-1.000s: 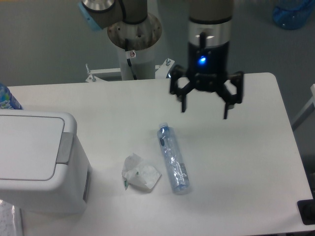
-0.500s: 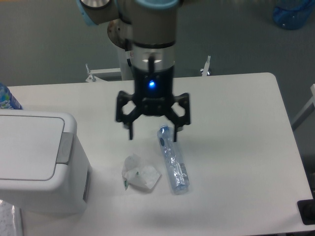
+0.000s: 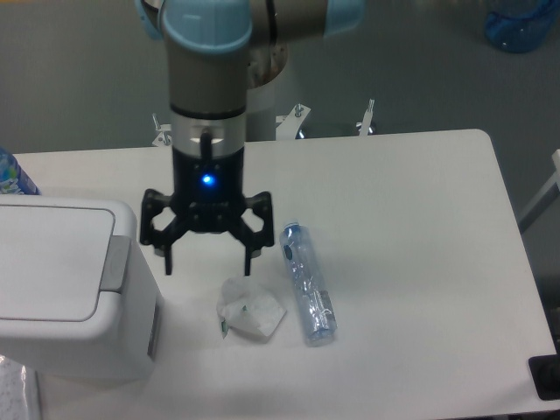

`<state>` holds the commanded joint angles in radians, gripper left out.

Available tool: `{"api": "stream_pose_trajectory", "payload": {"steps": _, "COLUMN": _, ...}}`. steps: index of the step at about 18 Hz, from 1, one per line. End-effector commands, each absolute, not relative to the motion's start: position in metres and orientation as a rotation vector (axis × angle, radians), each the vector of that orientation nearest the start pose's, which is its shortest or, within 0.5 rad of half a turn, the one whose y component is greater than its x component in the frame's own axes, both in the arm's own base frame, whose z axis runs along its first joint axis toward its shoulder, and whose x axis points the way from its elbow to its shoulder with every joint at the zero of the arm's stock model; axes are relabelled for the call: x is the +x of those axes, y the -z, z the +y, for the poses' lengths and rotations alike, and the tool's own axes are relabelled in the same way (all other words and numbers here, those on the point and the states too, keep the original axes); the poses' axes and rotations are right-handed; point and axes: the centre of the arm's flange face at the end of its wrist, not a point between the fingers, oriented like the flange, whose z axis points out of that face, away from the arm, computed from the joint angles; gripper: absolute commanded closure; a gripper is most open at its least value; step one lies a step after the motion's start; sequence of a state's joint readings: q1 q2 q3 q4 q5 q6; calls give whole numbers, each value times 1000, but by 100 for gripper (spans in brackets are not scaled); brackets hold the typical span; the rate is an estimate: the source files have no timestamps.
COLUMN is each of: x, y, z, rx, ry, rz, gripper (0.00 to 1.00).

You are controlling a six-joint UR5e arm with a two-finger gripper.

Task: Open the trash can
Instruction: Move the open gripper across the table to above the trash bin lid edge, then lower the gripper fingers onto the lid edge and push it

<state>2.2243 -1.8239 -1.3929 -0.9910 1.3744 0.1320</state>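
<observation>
The trash can (image 3: 61,289) is a large white boxy bin at the left of the table, its flat lid down, with a grey push bar (image 3: 114,262) along the lid's right edge. My gripper (image 3: 208,263) hangs open and empty above the table just right of the bin, its fingers pointing down. The left fingertip (image 3: 168,262) is a little to the right of the push bar and apart from it.
A crumpled white paper (image 3: 251,308) lies below the gripper. A clear plastic bottle (image 3: 307,283) lies to its right. A blue bottle (image 3: 12,175) shows at the left edge behind the bin. The white table (image 3: 420,262) extends to the right.
The gripper has moved steadily left across the table, from the right of the bottle to beside the bin, and a little lower. It stayed open. The bin's lid has not moved.
</observation>
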Motion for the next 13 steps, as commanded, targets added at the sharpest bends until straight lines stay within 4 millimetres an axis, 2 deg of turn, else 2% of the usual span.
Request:
{"api": "stream_pose_trajectory", "payload": {"steps": 8, "x": -242, "y": -495, "z": 599, "rx": -2559, "ry": 9, "rz": -595, "gripper": 0}}
{"api": "stream_pose_trajectory", "payload": {"steps": 13, "x": -241, "y": -494, "z": 600, "rx": -2559, "ry": 14, "rz": -601, "gripper": 0}}
